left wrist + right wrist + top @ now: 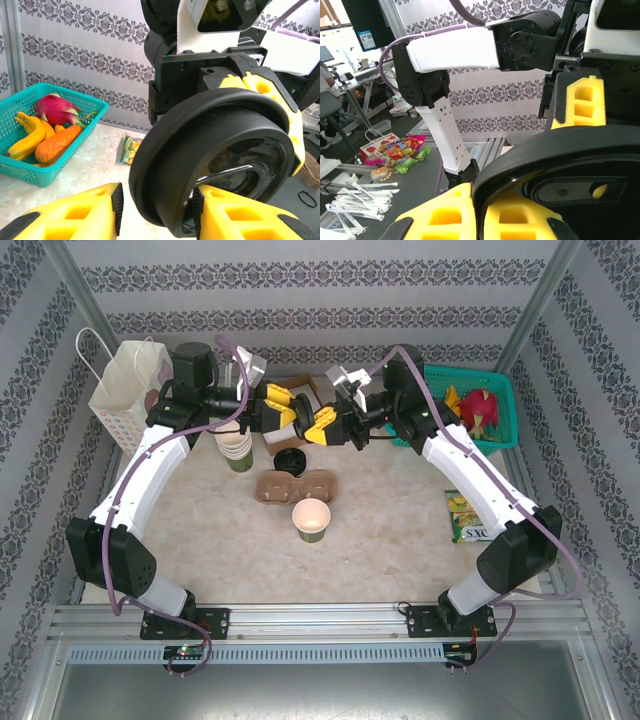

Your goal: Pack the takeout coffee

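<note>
Clamping black lid (190, 125) – right gripper (318, 428), apart from lidless cup (311, 520)

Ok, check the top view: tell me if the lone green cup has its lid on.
No, the green cup stands open on the table, pale inside showing; the black lid is held aloft elsewhere.

One paper bag (128, 390), one teal basket (75, 152), one cardboard carrier (272, 488), one snack packet (463, 517)

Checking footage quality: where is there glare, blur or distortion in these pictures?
Top external: even light; corner posts slant with the wide angle. Left wrist: a bright glint on the black lid, the teal basket is sharp. Right wrist: the black lid is dark, low-detail against a bright background.
</note>
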Controlling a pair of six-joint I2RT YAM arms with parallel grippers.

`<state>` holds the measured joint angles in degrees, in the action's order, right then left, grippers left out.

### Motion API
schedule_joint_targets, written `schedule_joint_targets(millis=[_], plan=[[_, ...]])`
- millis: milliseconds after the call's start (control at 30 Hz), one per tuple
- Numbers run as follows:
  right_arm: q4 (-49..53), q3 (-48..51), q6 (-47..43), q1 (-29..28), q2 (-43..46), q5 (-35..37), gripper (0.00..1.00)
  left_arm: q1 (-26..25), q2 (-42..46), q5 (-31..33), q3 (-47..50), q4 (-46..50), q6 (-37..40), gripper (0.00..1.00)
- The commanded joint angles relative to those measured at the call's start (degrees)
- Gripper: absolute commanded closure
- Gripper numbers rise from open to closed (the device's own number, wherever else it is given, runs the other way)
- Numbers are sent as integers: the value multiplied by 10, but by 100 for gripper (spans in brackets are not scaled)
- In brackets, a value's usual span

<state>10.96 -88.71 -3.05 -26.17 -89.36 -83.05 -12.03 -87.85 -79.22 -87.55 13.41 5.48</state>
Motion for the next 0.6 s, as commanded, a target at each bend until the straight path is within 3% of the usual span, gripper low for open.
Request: schedule_joint_targets(millis=[0,267,433,567], plan=[[-5,9,-30,-10,25,-16,100,-3,7,-5,3,-70,-31,63],[-10,5,-31,-20,16,-2,100,-4,10,-20,12,-96,-45,82],[-10,5,-30,-21,13,-1,100,-4,15,-21,10,-76,-26,100],[-9,14,-33,-16,21,13,100,-4,17,1,11,-64,-20,100]])
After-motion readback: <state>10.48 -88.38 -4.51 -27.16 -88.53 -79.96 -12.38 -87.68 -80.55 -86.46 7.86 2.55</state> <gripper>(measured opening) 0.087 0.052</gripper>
